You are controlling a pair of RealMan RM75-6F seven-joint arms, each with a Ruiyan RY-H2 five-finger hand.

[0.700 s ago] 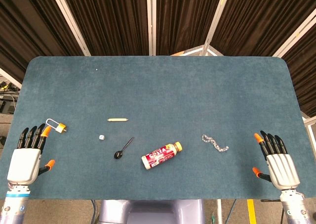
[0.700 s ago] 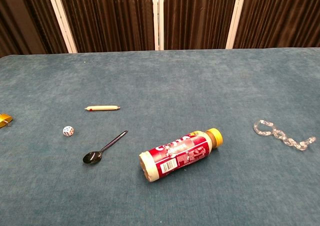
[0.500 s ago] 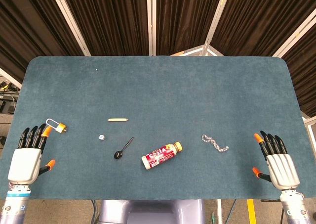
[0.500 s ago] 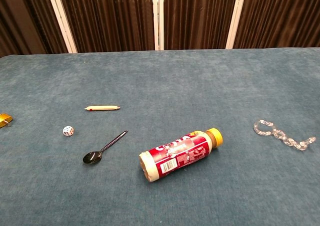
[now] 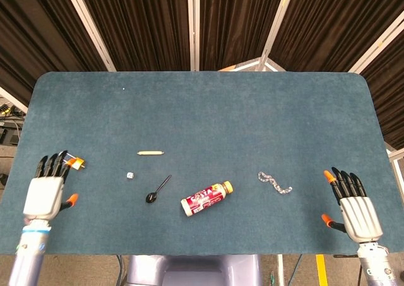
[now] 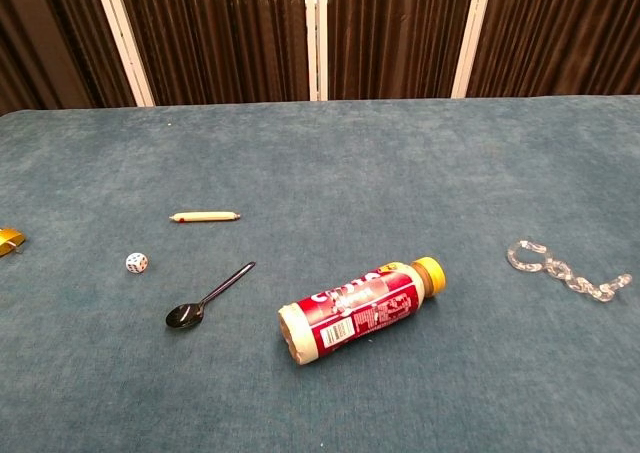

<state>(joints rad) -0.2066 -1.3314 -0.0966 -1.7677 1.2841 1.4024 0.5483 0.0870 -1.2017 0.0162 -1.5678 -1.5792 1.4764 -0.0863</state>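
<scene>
My left hand hovers flat and open at the table's near left, its fingertips over a small brass padlock that also peeks in at the chest view's left edge. At the near right my right hand hovers open and holds nothing; the nearest thing to it is a clear plastic chain. Between the hands a red bottle with a yellow cap lies on its side. A black spoon, a white die and a cream stick lie left of it.
The blue felt table stretches back to dark curtains with white posts. A tiny white speck lies at the far left. Neither hand shows in the chest view.
My left hand has moved forward and slightly right, so its fingertips now cover the padlock's shackle. The right hand and all objects stay where they were.
</scene>
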